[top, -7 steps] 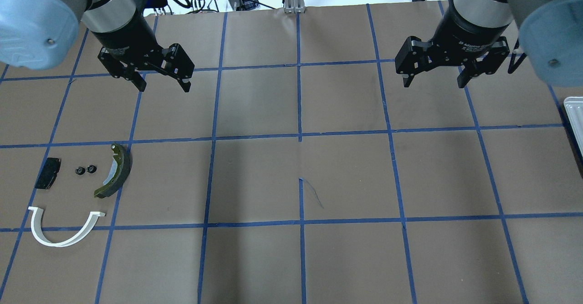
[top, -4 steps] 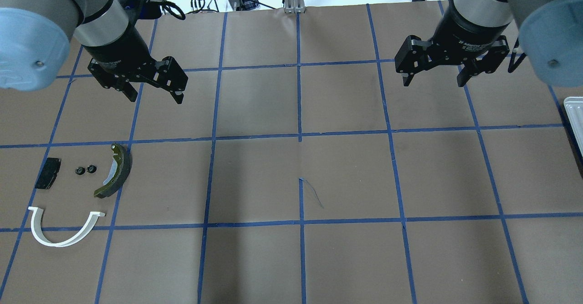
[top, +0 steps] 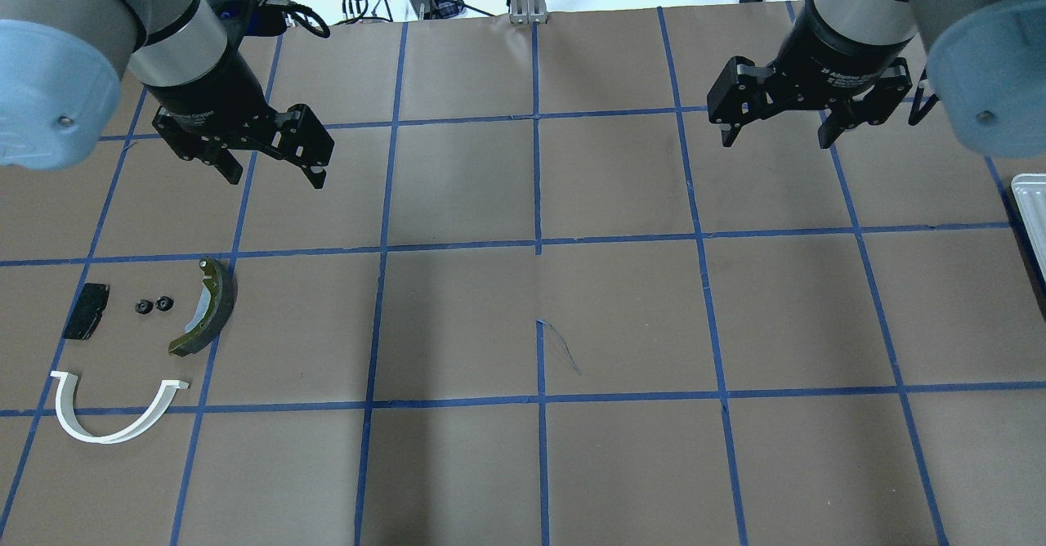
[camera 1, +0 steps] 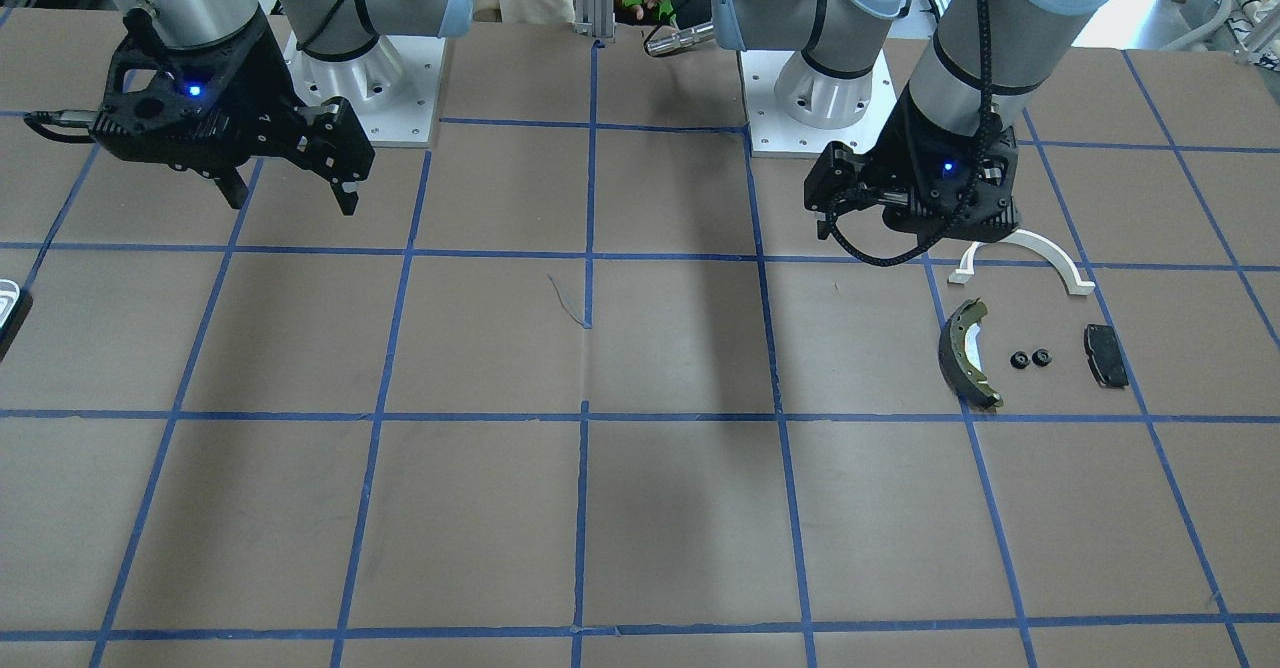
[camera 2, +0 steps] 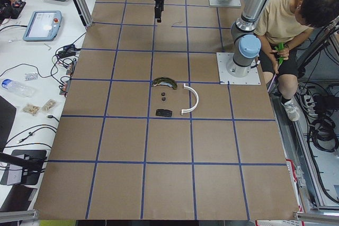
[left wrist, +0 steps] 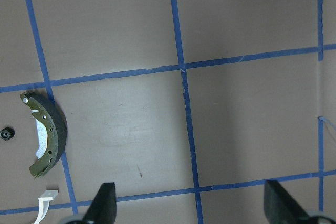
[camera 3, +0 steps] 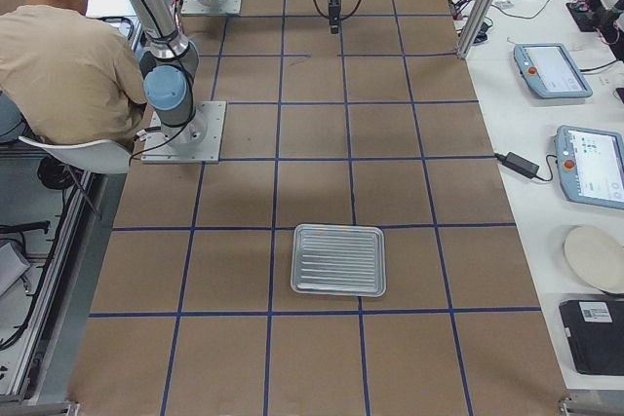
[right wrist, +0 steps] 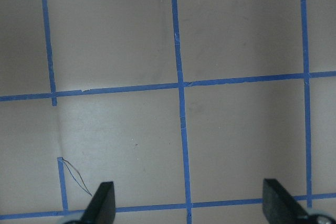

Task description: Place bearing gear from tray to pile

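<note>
2 gears [top: 163, 303] near left hand [top: 277, 179] (untouched).

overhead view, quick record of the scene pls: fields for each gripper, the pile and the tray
left gripper: open, holding nothing, above the table
right gripper: open, holding nothing, above the table
pile: brake shoe, white arc, black pad, two small black gears
gear position: between pad and brake shoe, touching neither
tray: no parts visible on it in the exterior right view
</note>
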